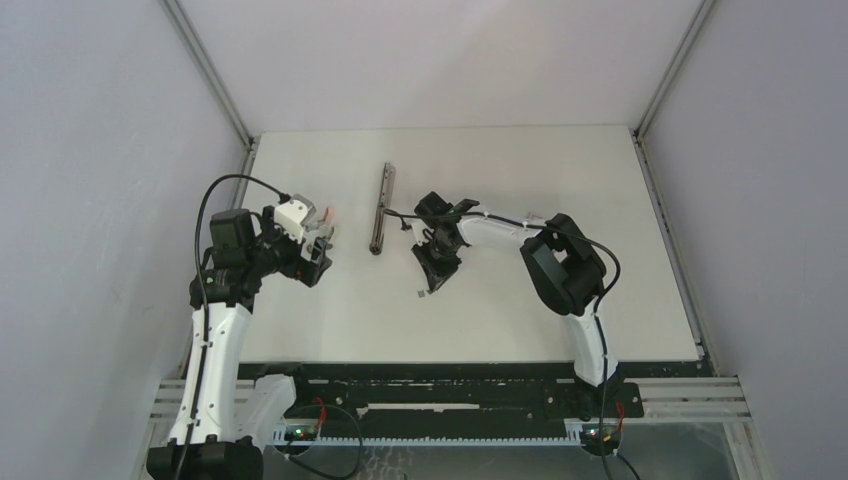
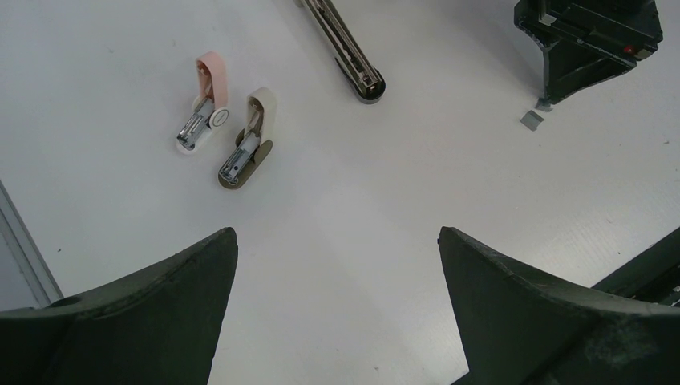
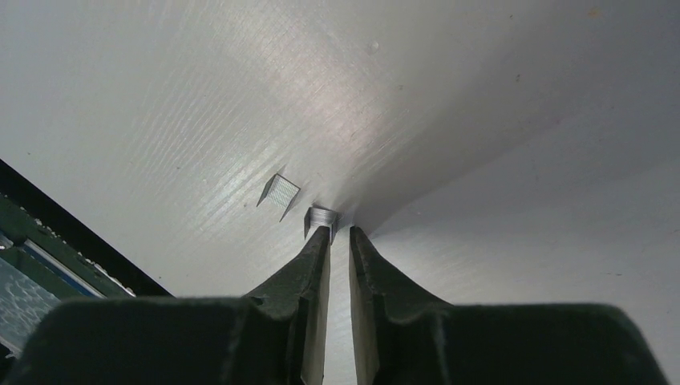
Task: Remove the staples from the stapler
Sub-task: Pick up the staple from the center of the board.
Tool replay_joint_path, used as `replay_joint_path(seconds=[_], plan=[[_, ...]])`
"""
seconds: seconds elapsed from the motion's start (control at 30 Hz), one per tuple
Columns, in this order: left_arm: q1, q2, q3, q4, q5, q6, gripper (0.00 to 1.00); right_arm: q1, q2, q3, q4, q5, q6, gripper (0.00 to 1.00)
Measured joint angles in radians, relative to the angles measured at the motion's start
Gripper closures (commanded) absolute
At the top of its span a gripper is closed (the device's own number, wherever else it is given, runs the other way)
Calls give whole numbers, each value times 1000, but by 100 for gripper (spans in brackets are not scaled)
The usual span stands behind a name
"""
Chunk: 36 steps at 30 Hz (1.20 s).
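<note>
While the left gripper point(image 2: 337, 237) hangs released, fingers spread wide over bare table point(image 1: 560, 180), the right gripper point(image 3: 337, 231) stands tip-down on the surface.

Item 1, stapler point(image 1: 381, 208): slim, dark grey, lying flat and lengthwise on the table, running from 12 to 6 o'clock in the overhead view. It is at 10 o'clock from the right gripper, near it but apart, and untouched by either arm. The left wrist view shows its rounded end.

Item 2, staples point(image 3: 321, 216): a short silvery strip on the table, touching the tip of one right finger. A second strip point(image 3: 278, 192) lies just beside it at 10 o'clock, free of the fingers. Overhead, both sit at 7 o'clock from the right gripper.

Item 3, right gripper: jaws drawn nearly together with a thin gap left between them. They do not pinch the first strip.

Item 4, pink mini stapler point(image 2: 204, 100) and beige mini stapler point(image 2: 250, 136): side by side on the table, at 1 o'clock from the left gripper, well apart from the staples.
</note>
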Motion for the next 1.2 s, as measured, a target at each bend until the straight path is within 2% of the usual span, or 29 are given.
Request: replay_joint_path(seconds=[0.23,0.43,1.0,1.2], plan=[[0,0,0,0,-6,0,0,1,5,6,-5,5,2,88],[0,0,0,0,-6,0,0,4,6,9,-7,21,1,100],[0,0,0,0,-6,0,0,7,11,56,-35,95,-20,100],[0,0,0,0,-6,0,0,-43,5,106,-53,101,-46,100]])
